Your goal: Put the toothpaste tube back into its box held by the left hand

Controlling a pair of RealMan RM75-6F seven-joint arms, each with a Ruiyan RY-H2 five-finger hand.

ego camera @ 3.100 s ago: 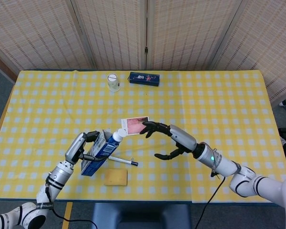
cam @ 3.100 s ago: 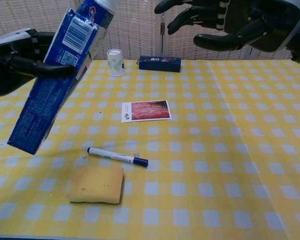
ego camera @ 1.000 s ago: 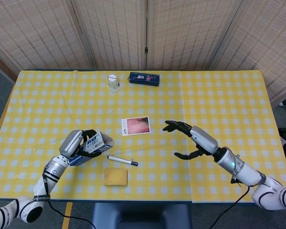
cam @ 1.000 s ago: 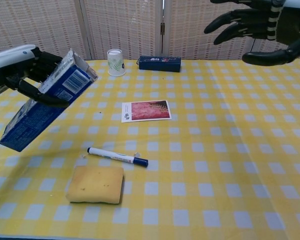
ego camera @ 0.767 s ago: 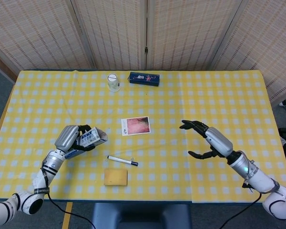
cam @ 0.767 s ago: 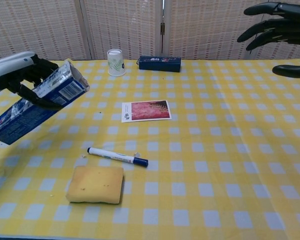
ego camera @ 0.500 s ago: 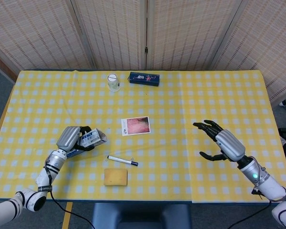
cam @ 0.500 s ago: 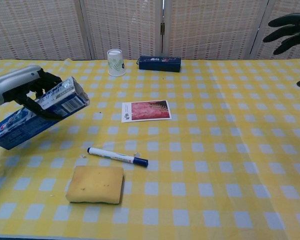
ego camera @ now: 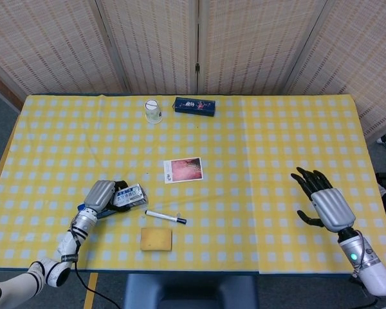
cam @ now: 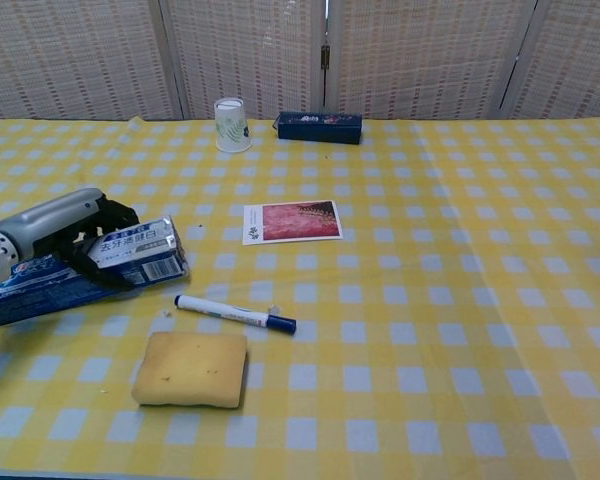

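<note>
- Toothpaste box (cam: 90, 268): long cardboard carton, blue and white, lying flat on the checked tablecloth (cam: 460, 300), gripped by the left hand (cam: 55, 228).
- Right hand (ego camera: 325, 199): fingers spread, holding nothing.
- Toothpaste tube: not visible.

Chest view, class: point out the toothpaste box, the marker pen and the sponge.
toothpaste box (cam: 90, 270), chest view, on its long blue side face.
marker pen (cam: 230, 313), chest view, on the middle of its white barrel.
sponge (cam: 191, 369), chest view, on the centre of its yellow top.
</note>
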